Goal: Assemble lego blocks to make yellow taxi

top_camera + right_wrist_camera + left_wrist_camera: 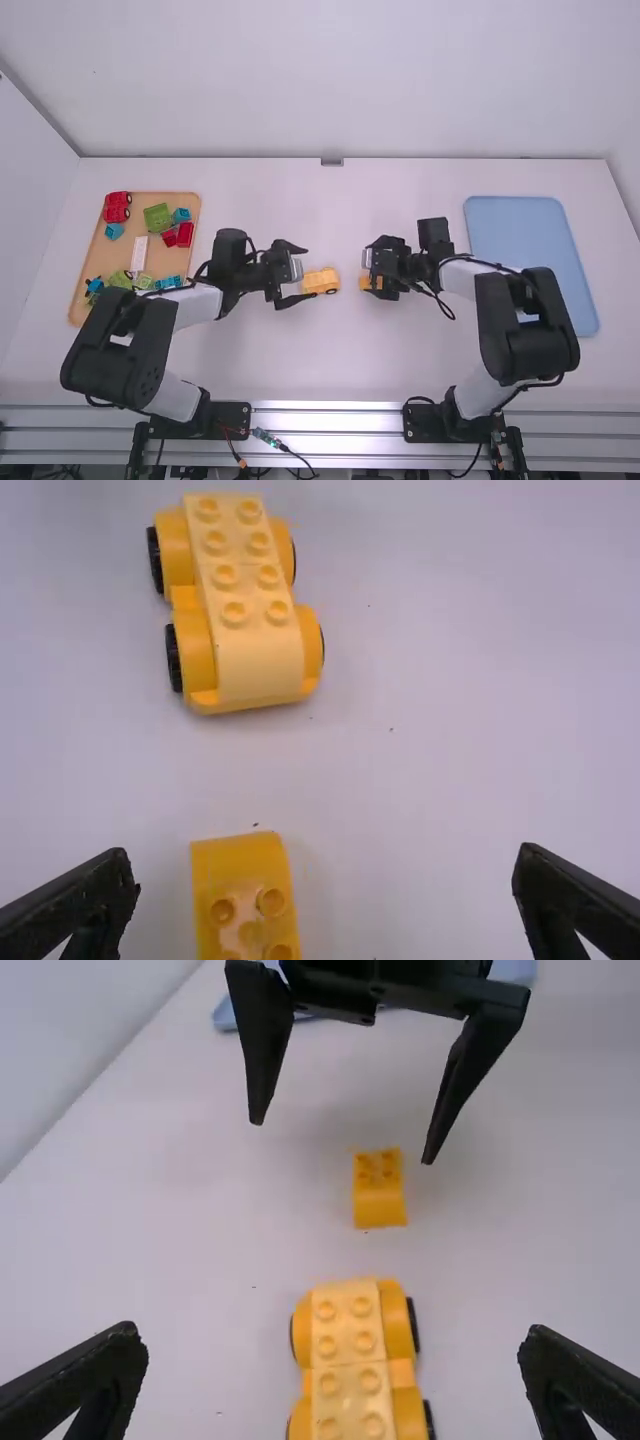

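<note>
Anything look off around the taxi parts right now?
Nothing looks broken or tipped: the wheeled base is upright, studs up, and the yellow block sits studs up, apart from it. The one oddity is a few dark specks on the white table near them, perhaps dirt or marks.

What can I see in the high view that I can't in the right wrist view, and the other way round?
High view: an orange-brown tray holding red, green and blue blocks, a blue tray, and the left gripper, open beside the wheeled yellow base.

Right wrist view: the studs on top of the small yellow block and tiny dark specks on the table.

Both: the wheeled base, the small block, the white table and the right gripper.
</note>
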`<state>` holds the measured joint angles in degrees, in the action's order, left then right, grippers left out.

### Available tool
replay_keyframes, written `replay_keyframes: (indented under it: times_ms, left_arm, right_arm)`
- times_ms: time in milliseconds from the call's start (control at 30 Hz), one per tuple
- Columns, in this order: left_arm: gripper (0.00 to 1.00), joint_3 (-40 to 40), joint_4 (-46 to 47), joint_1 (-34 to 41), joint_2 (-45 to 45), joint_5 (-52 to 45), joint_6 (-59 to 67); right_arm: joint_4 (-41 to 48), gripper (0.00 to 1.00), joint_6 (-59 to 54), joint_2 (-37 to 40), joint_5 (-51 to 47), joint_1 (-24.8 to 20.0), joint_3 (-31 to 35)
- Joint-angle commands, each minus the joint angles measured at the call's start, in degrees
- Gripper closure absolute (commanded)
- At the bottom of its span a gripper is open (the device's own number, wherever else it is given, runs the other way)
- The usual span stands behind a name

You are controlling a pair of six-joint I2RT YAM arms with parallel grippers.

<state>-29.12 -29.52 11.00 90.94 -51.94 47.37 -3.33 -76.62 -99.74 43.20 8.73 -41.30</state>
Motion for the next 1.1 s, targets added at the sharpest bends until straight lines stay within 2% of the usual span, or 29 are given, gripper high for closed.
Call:
replay_keyframes:
  times_ms: [0,400,500,667,733,800,933,1067]
  left_arm:
    - [0.01,0.9,-0.6,0.7,2.3,0.5,-5.1]
    - [0.01,-8.3,3.0,1.0,15.1,-4.0,-5.7]
    - [0.01,-7.8,2.1,1.0,15.5,-3.8,-5.6]
    - [0.01,-3.8,-4.8,1.0,15.5,-3.1,-5.6]
    - [0.01,-1.9,-7.5,1.0,15.5,-1.4,-5.6]
    - [0.01,-0.1,-10.7,1.0,15.5,-1.2,-6.8]
    - [0.01,0.9,-12.4,1.0,15.5,-0.9,-7.1]
    - [0.01,0.3,-11.0,1.0,15.5,-1.0,-7.1]
  right_arm:
    - [-0.7,0.01,-0.3,-0.2,1.6,-0.1,2.0]
    - [2.5,0.01,-2.3,-0.2,0.5,-1.9,0.7]
    - [2.0,0.01,-2.1,-0.6,0.5,-2.3,0.9]
    - [2.1,0.01,-1.2,-4.3,1.9,-2.4,-1.4]
    - [3.9,0.01,-1.4,-6.7,1.9,-2.0,-3.7]
    - [9.7,0.01,-4.7,-9.0,1.9,-1.8,-7.1]
    - [16.2,0.01,-9.7,-9.7,2.9,-2.4,-9.8]
    - [13.9,0.01,-7.5,-9.7,3.2,-2.4,-9.5]
